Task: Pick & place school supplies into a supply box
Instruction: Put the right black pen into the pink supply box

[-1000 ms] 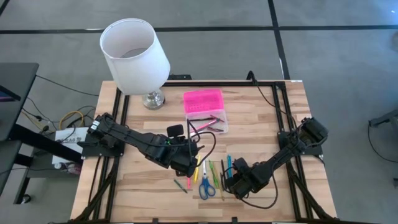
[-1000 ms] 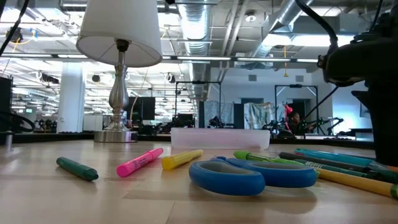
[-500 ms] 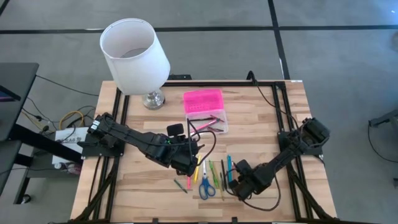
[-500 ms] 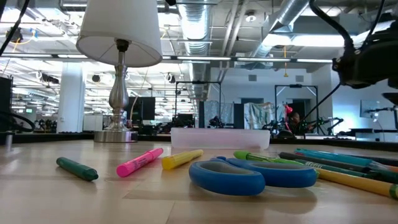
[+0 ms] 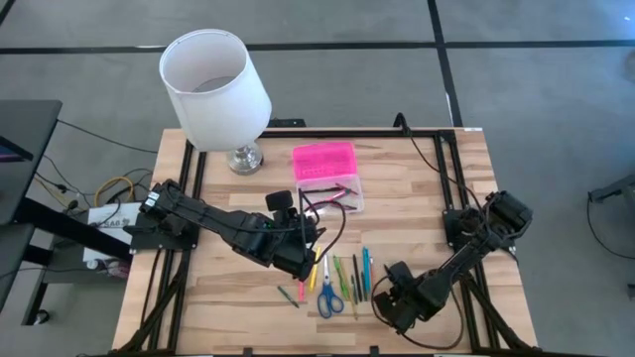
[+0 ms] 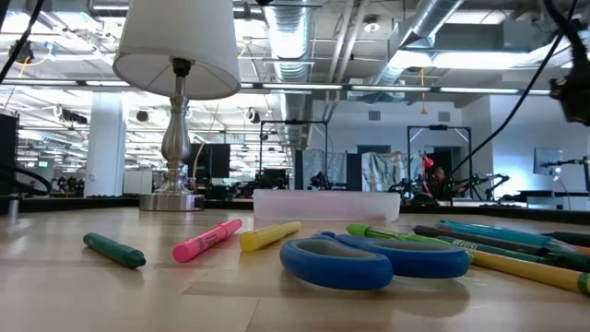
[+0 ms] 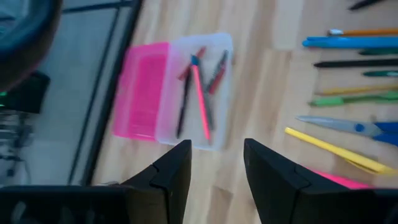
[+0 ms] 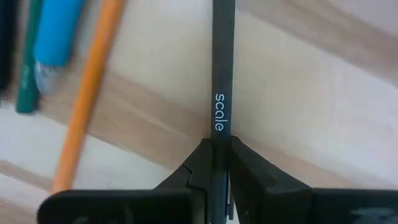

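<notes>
Gripping a dark pen [image 8: 223, 93] marked "scale", the right tool [image 8: 214, 163] sits clenched on it over the bench [image 5: 417, 188], on the far side of the blue scissors [image 5: 328, 297] from the left arm. The left tool [image 7: 217, 163] hovers released and empty between the scissors and the supply box [image 5: 328, 177]. That box lies open, its pink lid [image 7: 142, 91] flat beside a clear base holding a few pens. More pens and markers [image 5: 352, 273] lie in a row beside the scissors.
</notes>
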Controlling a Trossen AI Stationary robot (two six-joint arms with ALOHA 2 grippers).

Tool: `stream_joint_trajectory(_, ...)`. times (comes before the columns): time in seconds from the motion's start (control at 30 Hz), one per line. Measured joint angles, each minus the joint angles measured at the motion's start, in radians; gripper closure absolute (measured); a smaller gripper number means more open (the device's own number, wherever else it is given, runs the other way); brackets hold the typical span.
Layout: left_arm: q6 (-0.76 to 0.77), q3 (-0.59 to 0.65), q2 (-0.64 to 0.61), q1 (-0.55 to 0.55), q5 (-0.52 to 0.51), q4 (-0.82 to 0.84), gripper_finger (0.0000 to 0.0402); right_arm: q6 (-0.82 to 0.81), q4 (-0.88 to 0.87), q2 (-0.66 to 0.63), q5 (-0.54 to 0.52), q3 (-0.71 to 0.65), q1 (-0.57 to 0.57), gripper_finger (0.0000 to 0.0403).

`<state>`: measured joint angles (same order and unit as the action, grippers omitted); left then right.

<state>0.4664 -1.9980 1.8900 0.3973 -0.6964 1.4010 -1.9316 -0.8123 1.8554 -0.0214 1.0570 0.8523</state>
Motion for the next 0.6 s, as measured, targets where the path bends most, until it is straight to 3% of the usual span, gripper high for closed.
stream_joint_trajectory(0.27, 0.0, 0.024, 0.0, -0.005, 0.002, -0.005, 0.026, 0.002, 0.006, -0.033, 0.046, -0.003, 0.012, 0.0372)
stream_joint_trajectory(0.6, 0.105, 0.132, 0.002, -0.02, 0.092, -0.014, 0.026, 0.022, 0.008, -0.033, 0.054, -0.002, 0.012, 0.035)
